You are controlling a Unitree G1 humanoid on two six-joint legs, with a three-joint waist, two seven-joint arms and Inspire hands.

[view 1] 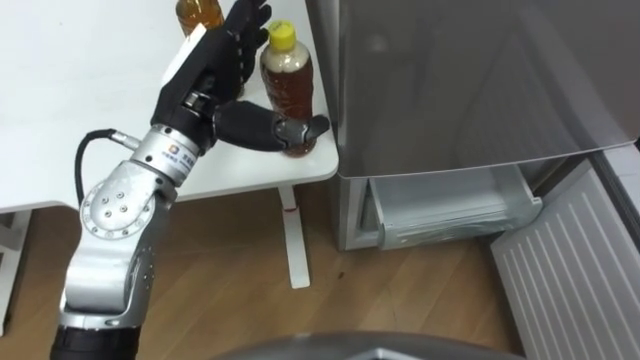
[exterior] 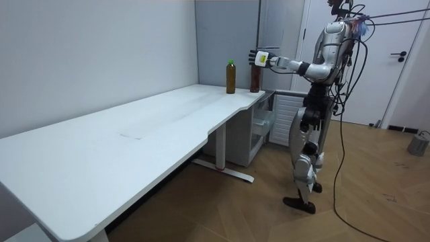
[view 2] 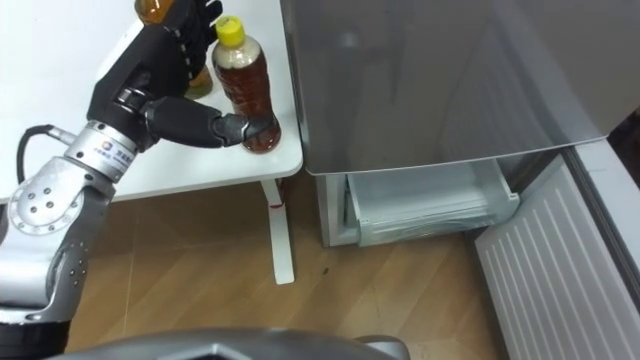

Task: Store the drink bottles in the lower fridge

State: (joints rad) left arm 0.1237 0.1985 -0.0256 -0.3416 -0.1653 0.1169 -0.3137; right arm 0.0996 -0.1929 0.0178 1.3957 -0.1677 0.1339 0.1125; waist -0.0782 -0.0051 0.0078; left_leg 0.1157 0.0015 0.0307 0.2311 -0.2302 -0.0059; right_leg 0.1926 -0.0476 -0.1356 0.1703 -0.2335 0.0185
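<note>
A tea bottle with a yellow cap [view 1: 288, 85] stands upright at the white table's [view 1: 70, 130] near right corner, beside the fridge. My left hand [view 1: 215, 70] reaches in around it: the thumb lies across the front of its base and the straight fingers rise behind and left of it. The hand is open. A second amber bottle [view 1: 200, 12] stands just behind the hand; the room view shows its green cap [exterior: 230, 62]. The grey fridge [view 1: 470, 80] stands to the right, its lower drawer [view 1: 450, 210] pulled out and empty.
The open lower fridge door's white ribbed inner side sticks out over the wooden floor at the lower right. A white table leg [view 1: 295, 240] stands just left of the fridge. In the room view I stand upright in front of the fridge, at the table's end.
</note>
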